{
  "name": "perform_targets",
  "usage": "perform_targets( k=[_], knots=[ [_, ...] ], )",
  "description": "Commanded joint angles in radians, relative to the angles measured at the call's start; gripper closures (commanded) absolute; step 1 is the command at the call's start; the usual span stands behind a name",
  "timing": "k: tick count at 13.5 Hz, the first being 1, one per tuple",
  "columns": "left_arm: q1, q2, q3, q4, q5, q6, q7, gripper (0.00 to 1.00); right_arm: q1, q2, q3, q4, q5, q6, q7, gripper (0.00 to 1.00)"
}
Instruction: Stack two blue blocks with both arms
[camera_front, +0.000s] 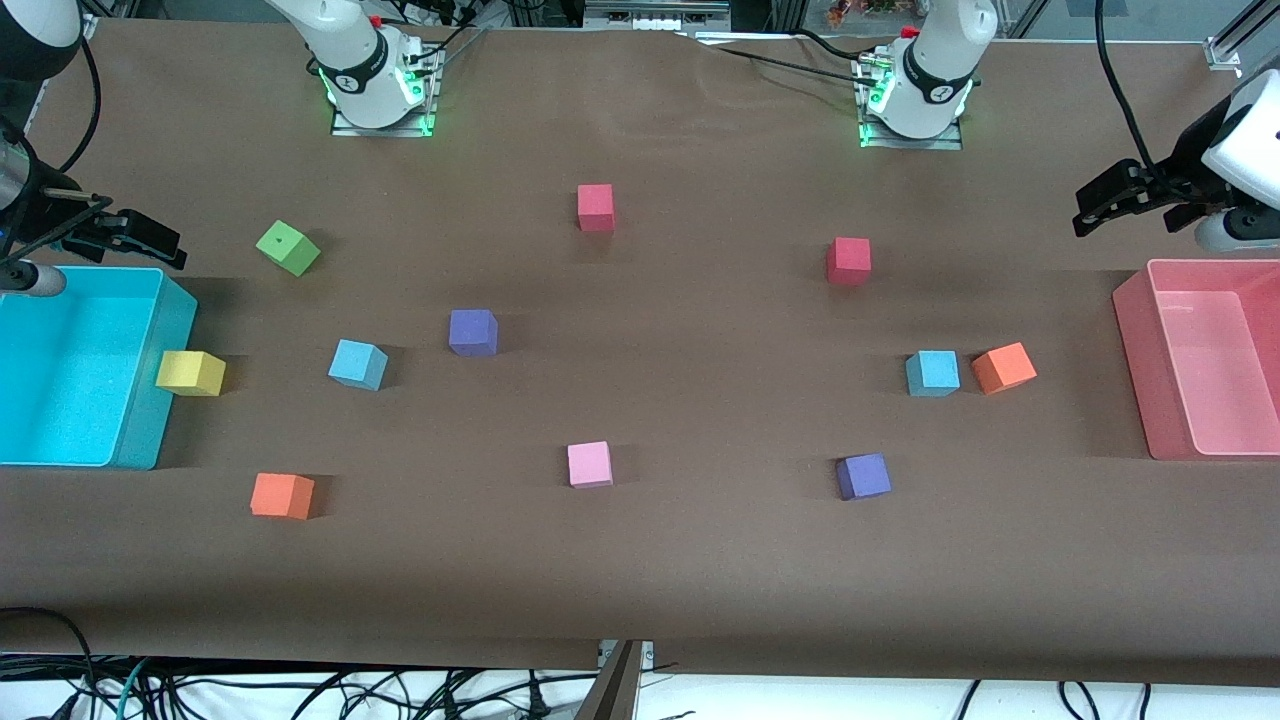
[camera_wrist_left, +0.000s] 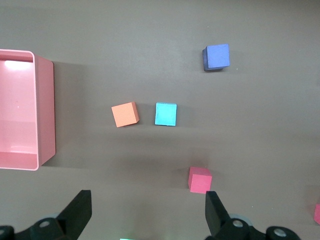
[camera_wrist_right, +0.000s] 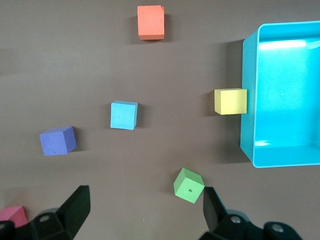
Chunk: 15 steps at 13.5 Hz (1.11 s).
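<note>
Nearest the front camera on the matte brown table (camera_front: 640, 580) sit an orange cube (camera_front: 281, 495), a pink cube (camera_front: 589, 464) and a purple cube (camera_front: 863, 476), all soft-edged foam. Next row up hold the two blue blocks, well apart: one blue block (camera_front: 357, 364) toward the right arm's end, turned slightly askew to the table edge, between a yellow cube (camera_front: 190, 373) touching the glossy cyan bin (camera_front: 140, 440) and another purple cube (camera_front: 472, 332); the other blue block (camera_front: 932, 373) toward the left arm's end, squarer to the edge, just beside a second orange cube (camera_front: 1003, 368). Being cubes, neither has a long axis. Farther up lie a tilted green cube (camera_front: 288, 248) and two red cubes (camera_front: 848, 260) (camera_front: 595, 207). The right gripper (camera_front: 140, 235) hangs over the cyan bin's farther rim, the left gripper (camera_front: 1120, 195) above the pink bin (camera_front: 1135, 340); wrist views show both pincers spread wide, holding nothing. The right wrist view shows the green cube's dark centre dot clearly.
</note>
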<state>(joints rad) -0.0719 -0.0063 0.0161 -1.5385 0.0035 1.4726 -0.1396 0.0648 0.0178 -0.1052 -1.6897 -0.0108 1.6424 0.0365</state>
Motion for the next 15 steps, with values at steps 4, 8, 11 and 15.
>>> perform_targets(
  k=[4, 8, 11, 15],
  knots=[
    [0.003, 0.006, -0.002, 0.021, 0.021, -0.031, 0.011, 0.00, 0.000, 0.004, 0.010, -0.010, -0.009, 0.019, 0.002, 0.00],
    [0.004, 0.003, -0.002, 0.023, 0.019, -0.031, 0.011, 0.00, 0.036, 0.089, 0.021, -0.008, -0.025, 0.011, -0.007, 0.00],
    [0.004, 0.002, -0.002, 0.023, 0.019, -0.031, 0.011, 0.00, 0.079, 0.177, 0.022, -0.008, -0.012, 0.065, 0.025, 0.00],
    [0.004, 0.003, -0.004, 0.023, 0.019, -0.032, 0.011, 0.00, 0.112, 0.283, 0.024, -0.018, 0.000, 0.175, 0.129, 0.00]
  ],
)
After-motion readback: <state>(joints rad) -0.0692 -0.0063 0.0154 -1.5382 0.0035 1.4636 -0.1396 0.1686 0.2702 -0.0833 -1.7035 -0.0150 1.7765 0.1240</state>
